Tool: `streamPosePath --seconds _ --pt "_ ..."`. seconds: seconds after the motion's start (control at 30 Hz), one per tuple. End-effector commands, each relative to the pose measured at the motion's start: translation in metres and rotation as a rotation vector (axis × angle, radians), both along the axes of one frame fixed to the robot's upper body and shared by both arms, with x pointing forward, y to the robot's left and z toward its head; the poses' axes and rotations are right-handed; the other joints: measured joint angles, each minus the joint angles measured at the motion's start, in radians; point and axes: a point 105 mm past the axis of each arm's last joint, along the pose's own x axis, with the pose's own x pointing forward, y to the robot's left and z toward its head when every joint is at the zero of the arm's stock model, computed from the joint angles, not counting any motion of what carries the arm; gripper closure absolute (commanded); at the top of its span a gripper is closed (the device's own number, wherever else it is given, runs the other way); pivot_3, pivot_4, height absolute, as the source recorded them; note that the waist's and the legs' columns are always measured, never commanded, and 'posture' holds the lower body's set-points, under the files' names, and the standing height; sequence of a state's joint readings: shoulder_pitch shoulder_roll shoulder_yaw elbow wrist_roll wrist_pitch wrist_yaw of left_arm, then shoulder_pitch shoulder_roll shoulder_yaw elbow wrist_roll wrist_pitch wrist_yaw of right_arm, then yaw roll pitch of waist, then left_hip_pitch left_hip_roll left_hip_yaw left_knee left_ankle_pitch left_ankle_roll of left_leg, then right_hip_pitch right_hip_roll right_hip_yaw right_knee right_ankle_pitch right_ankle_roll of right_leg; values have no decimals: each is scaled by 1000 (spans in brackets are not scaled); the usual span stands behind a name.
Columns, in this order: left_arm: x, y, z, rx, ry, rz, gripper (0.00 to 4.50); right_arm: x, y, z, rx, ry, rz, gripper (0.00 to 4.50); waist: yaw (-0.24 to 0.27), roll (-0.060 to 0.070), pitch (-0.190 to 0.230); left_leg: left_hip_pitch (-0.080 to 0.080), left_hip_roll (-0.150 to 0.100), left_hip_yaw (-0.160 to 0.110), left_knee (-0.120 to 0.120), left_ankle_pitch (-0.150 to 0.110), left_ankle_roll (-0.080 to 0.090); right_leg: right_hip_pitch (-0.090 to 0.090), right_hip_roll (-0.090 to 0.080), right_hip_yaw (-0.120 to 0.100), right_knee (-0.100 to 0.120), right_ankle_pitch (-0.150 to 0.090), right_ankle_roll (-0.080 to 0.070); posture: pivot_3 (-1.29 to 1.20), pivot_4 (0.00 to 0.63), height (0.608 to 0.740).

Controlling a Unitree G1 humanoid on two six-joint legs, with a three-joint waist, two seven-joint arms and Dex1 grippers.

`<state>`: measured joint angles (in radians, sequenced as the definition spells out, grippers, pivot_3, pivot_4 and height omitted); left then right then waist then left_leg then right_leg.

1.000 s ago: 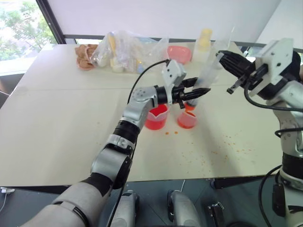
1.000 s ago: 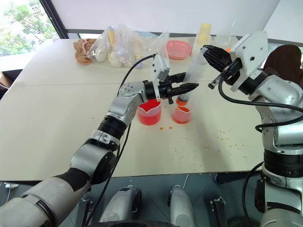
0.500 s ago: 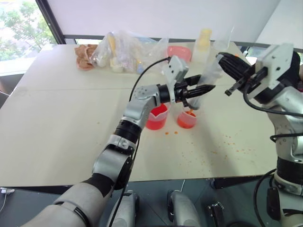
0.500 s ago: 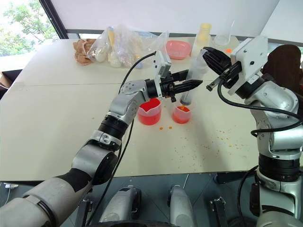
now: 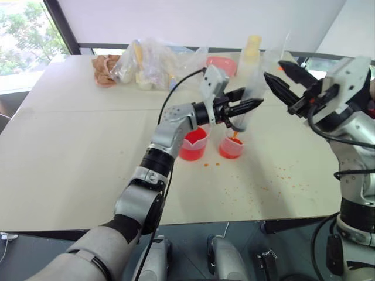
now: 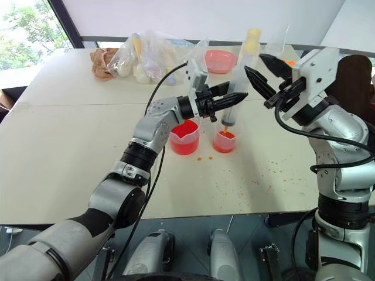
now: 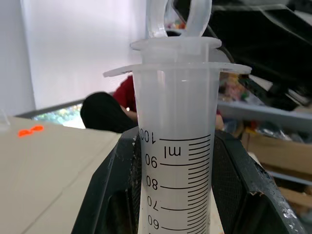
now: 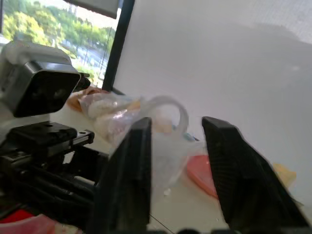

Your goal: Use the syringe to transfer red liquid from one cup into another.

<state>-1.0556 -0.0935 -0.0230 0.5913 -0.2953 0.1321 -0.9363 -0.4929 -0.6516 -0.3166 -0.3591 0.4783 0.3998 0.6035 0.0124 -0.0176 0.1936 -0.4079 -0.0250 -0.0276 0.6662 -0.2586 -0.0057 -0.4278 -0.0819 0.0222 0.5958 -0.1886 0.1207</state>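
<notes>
Presently the syringe (image 6: 235,104) is held upright over the smaller cup (image 6: 223,141), its barrel clenched in the left end effector (image 6: 229,100), with the orange-red tip hanging just above the cup's red liquid (image 6: 225,136). The right end effector (image 6: 262,69) is seen released, its two black fingers spread apart near the plunger's ring and closed on nothing.

The syringe is judged to be light, rigid and smooth: a clear plastic cylinder printed with graduation marks, flanged at the top, with a looped plunger handle above. Being slick and round, it could twist or slide in a pinch; a hold across the barrel just under the flange, as shown in the left wrist view, is judged soundest, with the plunger ring left free for the other end effector. Pressure on the plunger should probably be applied along the barrel's axis, since a sideways push could tip the tip off the cup.

The spouted beaker (image 6: 184,137) stands just beside the smaller cup; both are thin, clear and probably easily knocked. Orange specks (image 6: 258,181) are scattered on the matte, pale bench (image 6: 70,146).
</notes>
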Motion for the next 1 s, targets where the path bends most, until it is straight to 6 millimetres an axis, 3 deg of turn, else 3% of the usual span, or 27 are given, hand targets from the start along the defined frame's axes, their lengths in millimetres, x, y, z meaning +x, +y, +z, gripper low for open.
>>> streamPosePath --seconds 0.03,0.27,0.37,0.43,0.5,0.53,0.57,0.6,0.7,0.77,0.87,1.0 --pt "-27 -9 48 -110 -135 -98 3070 0 -8 -7 -19 44 -36 555 1 0 0 0 0 0 0 0 0 0 0 0 0 0 0 0 150 740" --pt "-27 -7 51 -116 -112 -107 3070 -11 -41 -2 43 54 -130 555 1 0 0 0 0 0 0 0 0 0 0 0 0 0 0 0 150 740" --pt "-6 8 64 -25 -91 -2 3070 -14 -60 9 5 -3 -233 555 0 0 0 0 0 0 0 0 0 0 0 0 0 0 0 0 150 740" --pt "13 32 92 -33 -30 99 3070 -18 -55 18 -9 -27 -209 555 -5 1 0 0 0 1 0 0 0 0 0 0 0 0 0 0 150 740" --pt "24 76 132 -39 108 147 3070 -23 -35 25 -59 -27 -106 555 -22 1 1 1 0 1 0 0 0 0 1 0 1 0 0 0 150 740" --pt "23 87 142 -40 145 147 3070 -24 -29 25 -72 -25 -81 555 -36 2 2 0 1 0 0 0 0 -1 2 0 1 0 0 0 150 740" --pt "32 104 139 4 241 213 3070 -28 -12 23 -101 0 8 555 -45 3 2 0 1 0 -1 0 0 -3 3 1 3 0 0 0 150 740" --pt "38 115 135 33 309 261 3070 -31 -1 21 -121 19 67 555 -52 3 2 1 2 0 -2 -1 2 -3 3 0 3 0 1 0 150 740" --pt "59 155 98 176 563 477 3070 -43 32 6 -210 103 260 555 -53 5 0 3 2 -2 -3 -3 5 -1 4 -1 6 -2 2 0 150 740" --pt "69 193 57 256 727 655 3070 -53 57 -10 -277 183 421 555 -44 5 0 5 1 -3 -3 -3 5 1 2 -1 6 -2 2 0 150 740" --pt "65 228 5 359 907 780 3070 -64 78 -31 -328 256 576 555 -43 4 1 4 1 -3 0 -3 5 1 1 -1 7 -2 3 0 150 740" --pt "40 250 -46 497 1016 799 3070 -58 88 -51 -389 288 604 555 -35 -1 3 -2 1 -3 1 -2 4 -7 0 1 15 -2 2 0 150 740"
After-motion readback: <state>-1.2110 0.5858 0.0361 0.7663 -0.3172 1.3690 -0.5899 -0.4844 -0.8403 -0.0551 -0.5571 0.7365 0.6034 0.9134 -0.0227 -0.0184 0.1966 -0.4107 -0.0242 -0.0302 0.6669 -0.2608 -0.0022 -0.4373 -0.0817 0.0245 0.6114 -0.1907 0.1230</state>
